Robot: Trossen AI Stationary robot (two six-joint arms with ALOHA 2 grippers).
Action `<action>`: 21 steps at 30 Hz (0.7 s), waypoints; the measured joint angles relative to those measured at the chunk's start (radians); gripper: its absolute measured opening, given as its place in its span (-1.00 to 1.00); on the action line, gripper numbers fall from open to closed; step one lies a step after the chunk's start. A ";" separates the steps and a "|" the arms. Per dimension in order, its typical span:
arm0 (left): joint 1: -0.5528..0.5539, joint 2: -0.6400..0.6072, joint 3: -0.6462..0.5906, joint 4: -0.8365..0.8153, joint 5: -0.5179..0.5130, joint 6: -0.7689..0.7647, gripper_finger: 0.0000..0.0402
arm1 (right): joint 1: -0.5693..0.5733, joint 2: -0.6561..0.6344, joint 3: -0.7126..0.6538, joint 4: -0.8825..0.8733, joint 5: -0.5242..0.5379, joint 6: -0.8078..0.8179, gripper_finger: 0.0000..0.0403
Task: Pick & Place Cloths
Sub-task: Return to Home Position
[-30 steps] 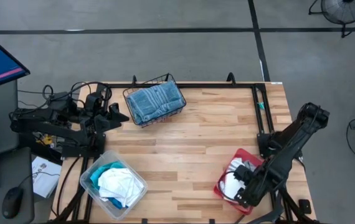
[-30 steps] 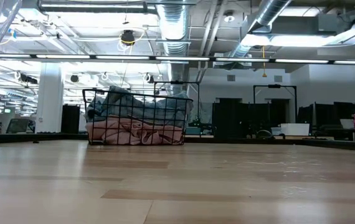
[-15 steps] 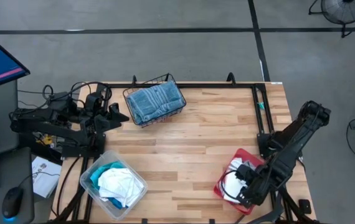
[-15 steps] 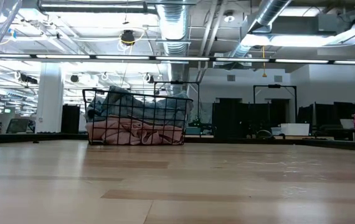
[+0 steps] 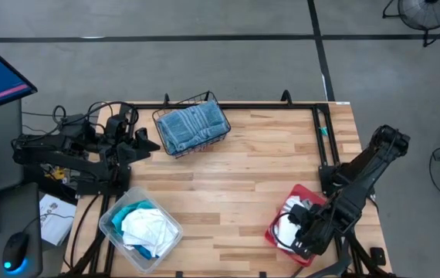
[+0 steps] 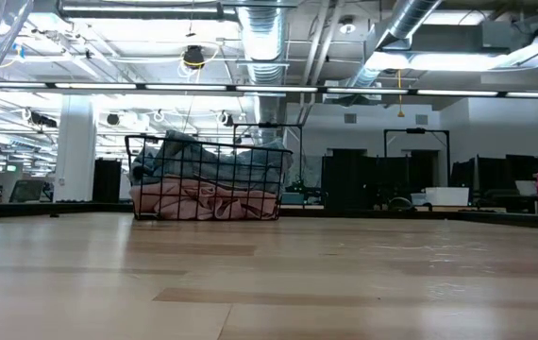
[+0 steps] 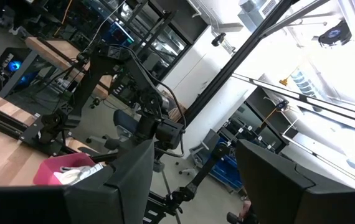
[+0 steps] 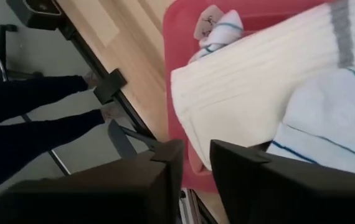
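My right tool is closing directly over the red bin of white socks; my left tool rests unclenched beside the basket holding a blue towel.

Dark all over, both of them, near black. The left arm, off the bench's left edge, is a chain of boxy links with loose black cables looping round its base. The right arm, by the right edge, has rounded joint housings and one thick link. The left gripper has broad matte-black fingers. The right gripper matches, with square-tipped fingers.
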 joint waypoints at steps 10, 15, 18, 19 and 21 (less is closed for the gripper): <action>0.000 0.000 0.000 0.000 0.000 0.000 0.06 | 0.000 0.033 0.000 -0.047 0.042 -0.060 -0.94; 0.000 0.000 0.000 0.000 0.000 0.000 0.06 | 0.007 0.110 -0.001 -0.122 0.024 -0.060 -0.98; 0.000 0.000 0.000 0.000 0.000 0.000 0.06 | 0.008 0.164 -0.001 -0.161 0.014 -0.059 -0.97; 0.000 0.000 0.000 0.000 0.000 0.000 0.06 | 0.007 0.181 -0.001 -0.170 0.014 -0.058 -0.97; 0.000 0.000 0.000 0.000 0.000 0.000 0.06 | 0.001 0.222 0.000 -0.172 0.014 -0.057 -0.97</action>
